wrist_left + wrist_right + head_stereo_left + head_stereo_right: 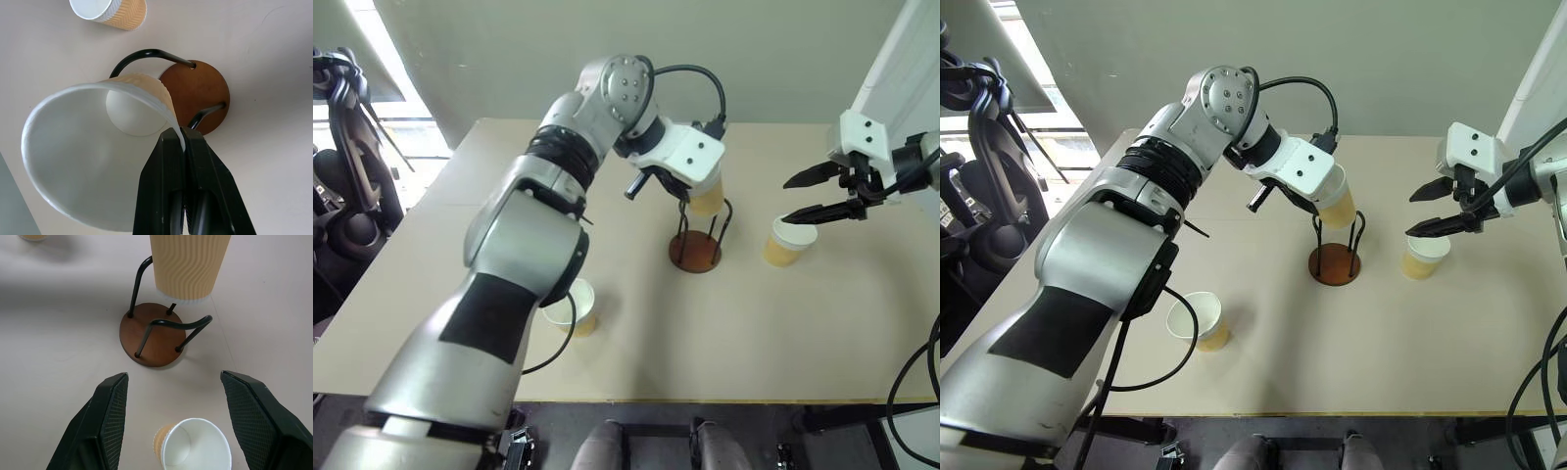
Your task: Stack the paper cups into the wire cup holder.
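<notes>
My left gripper (182, 139) is shut on the rim of a yellow-tan paper cup (98, 161). That cup (1337, 201) hangs tilted over the wire cup holder (695, 253), its bottom about level with the tops of the black loops and above the brown disc base (154, 340). My right gripper (787, 202) stands open just above a second cup (787, 243), which sits upright on the table to the right of the holder, its white mouth (193, 448) between the fingers. A third cup (1197, 320) stands near the table's front left, partly behind my left arm.
The tan table (705, 333) has its front edge some way in front of the cups and its back edge against a grey wall. Dark equipment (347, 176) stands off the table's left side. A white panel (901, 78) rises at the far right.
</notes>
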Robot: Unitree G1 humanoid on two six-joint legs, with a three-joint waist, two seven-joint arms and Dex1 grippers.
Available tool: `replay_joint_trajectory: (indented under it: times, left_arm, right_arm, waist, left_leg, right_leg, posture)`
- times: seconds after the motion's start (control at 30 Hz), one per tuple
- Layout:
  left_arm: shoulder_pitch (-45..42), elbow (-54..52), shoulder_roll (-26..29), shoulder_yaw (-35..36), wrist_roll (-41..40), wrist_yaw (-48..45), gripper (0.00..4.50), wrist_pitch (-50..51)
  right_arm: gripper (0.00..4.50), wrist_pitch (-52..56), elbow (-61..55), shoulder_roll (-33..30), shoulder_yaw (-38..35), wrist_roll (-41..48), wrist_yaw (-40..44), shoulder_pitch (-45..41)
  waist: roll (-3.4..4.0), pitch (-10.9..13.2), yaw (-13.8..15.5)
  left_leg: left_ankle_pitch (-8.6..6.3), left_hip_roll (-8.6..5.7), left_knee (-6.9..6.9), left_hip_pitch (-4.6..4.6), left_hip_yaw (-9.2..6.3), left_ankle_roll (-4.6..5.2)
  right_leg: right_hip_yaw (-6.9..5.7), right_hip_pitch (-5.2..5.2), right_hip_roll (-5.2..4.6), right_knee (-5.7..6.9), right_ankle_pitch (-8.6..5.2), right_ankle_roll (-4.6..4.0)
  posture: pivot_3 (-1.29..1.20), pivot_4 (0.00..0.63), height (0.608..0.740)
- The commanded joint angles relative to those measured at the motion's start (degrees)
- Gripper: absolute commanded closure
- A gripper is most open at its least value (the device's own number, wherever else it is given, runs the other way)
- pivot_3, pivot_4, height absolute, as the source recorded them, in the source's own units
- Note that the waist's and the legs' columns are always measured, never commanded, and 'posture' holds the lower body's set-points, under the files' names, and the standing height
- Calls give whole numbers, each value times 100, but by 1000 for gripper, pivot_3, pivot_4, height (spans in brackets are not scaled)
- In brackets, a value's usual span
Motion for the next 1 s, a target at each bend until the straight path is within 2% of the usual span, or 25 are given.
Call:
replay_joint_trajectory:
  times: [0.03, 0.43, 0.57, 0.9, 1.0]
  left_arm:
    - [-91, -39, -4, 59, -52, -46, 4443, -2]
    - [-92, -37, 6, 39, 3, -16, 4443, 9]
    - [-91, -37, 5, 35, 10, -54, 3597, -10]
    - [-107, -45, 5, 88, -41, -33, 46, -38]
    - [-141, -49, 21, 185, -126, 67, 11, -8]
  right_arm:
    - [1419, 16, -188, -134, -212, 78, -34, -42]
    - [1419, 26, -209, -121, -227, 78, -62, -23]
    - [1419, 22, -217, -127, -228, 77, -63, -3]
    - [1419, -7, -201, -146, -231, 54, -80, 14]
    - [1419, -12, -184, -144, -231, 51, -95, 10]
  waist:
    - [0, 0, 0]
    - [0, 0, 0]
    - [0, 0, 0]
    - [0, 0, 0]
    - [0, 0, 0]
  left_leg:
    - [0, 0, 0, 0, 0, 0]
    - [-1, 0, 0, 1, 1, 1]
    - [-1, 0, 0, 1, 1, 1]
    - [-1, 0, 0, 1, 2, 1]
    - [-1, 0, 0, 1, 2, 1]
  right_leg:
    - [0, 0, 0, 0, 0, 0]
    - [0, 0, 0, 0, -1, 1]
    - [1, 0, 0, 0, -1, 1]
    - [1, 0, 0, 0, -1, 1]
    - [1, 0, 0, 0, -1, 1]
  posture:
    - [0, 150, 740]
    - [0, 150, 740]
    - [0, 150, 740]
    - [0, 150, 740]
    - [0, 150, 740]
